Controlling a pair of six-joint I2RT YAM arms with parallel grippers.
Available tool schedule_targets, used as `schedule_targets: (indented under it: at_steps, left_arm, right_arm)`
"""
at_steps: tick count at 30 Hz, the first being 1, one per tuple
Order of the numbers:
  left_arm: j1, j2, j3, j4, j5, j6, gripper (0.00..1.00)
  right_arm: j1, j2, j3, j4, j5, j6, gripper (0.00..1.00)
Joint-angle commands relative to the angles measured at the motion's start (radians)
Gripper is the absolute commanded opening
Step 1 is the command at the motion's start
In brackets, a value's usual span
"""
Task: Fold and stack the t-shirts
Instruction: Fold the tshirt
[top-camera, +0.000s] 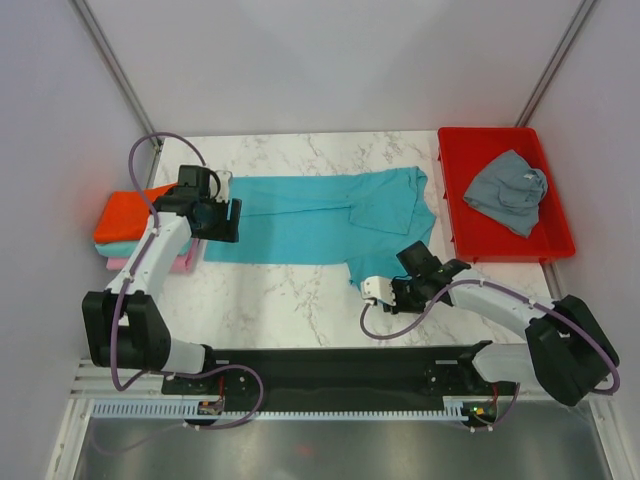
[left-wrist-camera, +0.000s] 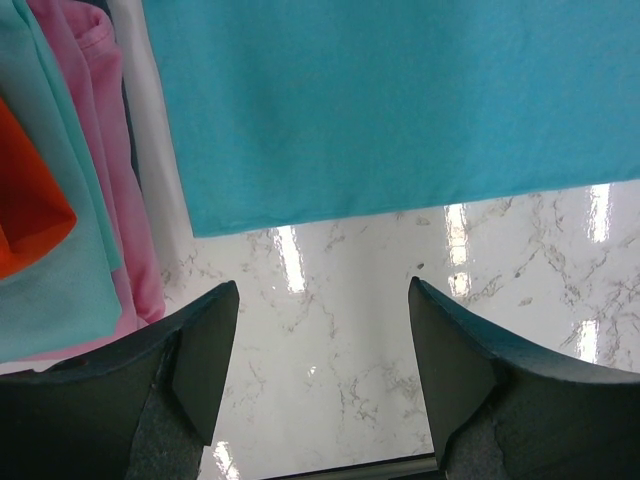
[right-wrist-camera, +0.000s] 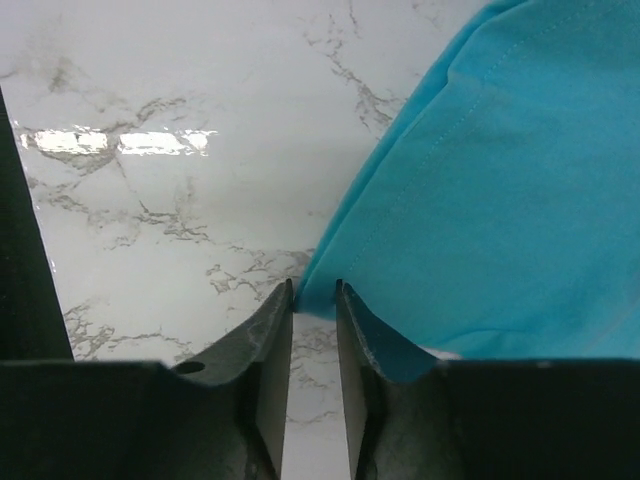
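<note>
Right gripper (right-wrist-camera: 313, 290) of mine sits low over the table with its jaws drawn in to a narrow slit. A corner of the turquoise soft cloth t-shirt (top-camera: 320, 215) lies right at the fingertips (right-wrist-camera: 272, 320). Bare tabletop shows through the slit below it, so I cannot tell whether the cloth is pinched. My left gripper (left-wrist-camera: 323, 290) stands wide, nothing between the jaws but glossy tabletop, just on the near side of the shirt's straight left-hand edge.

That shirt is spread flat across the far half of the white, grey-veined marble-look table (top-camera: 280, 300), one part folded over on its right side and a flap reaching down toward my right gripper. The surface is shiny and throws back bright streaks of light.

At the table's left edge, beside my left arm, is a folded stack: an orange-red t-shirt (top-camera: 125, 215) on top, a teal t-shirt (top-camera: 122, 247) under it, a pink t-shirt (top-camera: 150, 265) at the bottom. At the far right stands a rigid red plastic tray (top-camera: 560, 245) with a crumpled slate grey t-shirt (top-camera: 508, 190) lying in it.

Pale, plain walls (top-camera: 330, 60) close in the table on three sides, with slanted metal poles (top-camera: 110, 50) at the far corners. A black base plate (top-camera: 340, 365) runs along the near edge between my two arms.
</note>
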Motion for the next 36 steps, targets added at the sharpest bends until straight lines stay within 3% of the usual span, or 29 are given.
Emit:
schedule_targets:
  at_steps: [1, 4, 7, 10, 14, 22, 36]
  left_arm:
    - [0.008, 0.011, 0.039, 0.021, 0.012, -0.017, 0.76]
    - [0.008, 0.008, 0.027, 0.016, 0.001, -0.016, 0.76]
    - [0.014, 0.011, -0.004, 0.016, -0.001, -0.028, 0.76]
    - [0.036, 0.051, -0.013, -0.002, 0.015, -0.059, 0.74]
    - [0.065, 0.165, 0.013, -0.033, 0.022, -0.117, 0.64]
    - [0.129, 0.291, 0.092, -0.039, -0.077, -0.128, 0.63]
    - [0.126, 0.433, 0.166, -0.039, -0.077, -0.128, 0.63]
  right_arm:
    - [0.004, 0.037, 0.033, 0.018, 0.019, 0.015, 0.26]
    - [0.002, 0.023, 0.049, 0.017, 0.044, 0.030, 0.08]
    - [0.003, -0.021, 0.066, 0.013, 0.064, 0.044, 0.01]
    - [0.003, -0.061, 0.087, 0.010, 0.071, 0.069, 0.00]
    - [0.004, -0.066, 0.121, 0.013, 0.073, 0.127, 0.00]
    - [0.004, -0.079, 0.118, 0.050, 0.087, 0.161, 0.00]
    - [-0.004, -0.095, 0.106, 0.067, 0.102, 0.176, 0.00]
